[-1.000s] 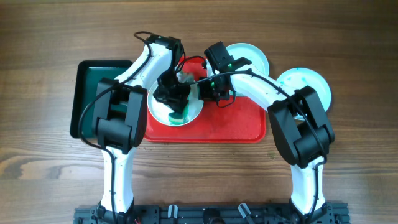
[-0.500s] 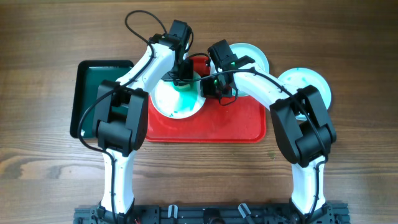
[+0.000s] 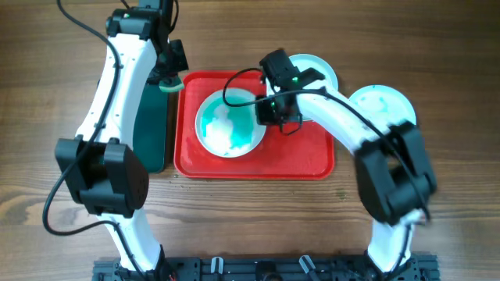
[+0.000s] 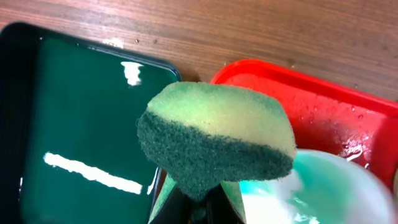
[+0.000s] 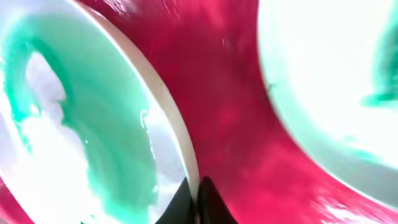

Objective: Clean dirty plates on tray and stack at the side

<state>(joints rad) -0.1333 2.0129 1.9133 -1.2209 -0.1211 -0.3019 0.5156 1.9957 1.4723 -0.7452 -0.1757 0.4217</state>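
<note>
Left gripper (image 4: pixel 198 208), fingers largely hidden beneath it, is clamped on a green-and-yellow sponge (image 4: pixel 216 142) held above the gap between the dark green tray (image 4: pixel 81 124) and the red tray (image 3: pixel 301 160). Right gripper (image 3: pixel 269 112) pinches the rim of a green-smeared plate (image 3: pixel 226 125) held just over the red tray to its left; the right wrist view is blurred. A second plate (image 3: pixel 316 69), just beyond this gripper, is partly covered by the arm. A third (image 3: pixel 387 101) lies on the table (image 3: pixel 62 195) to its right, partly cut off by the arm.
</note>
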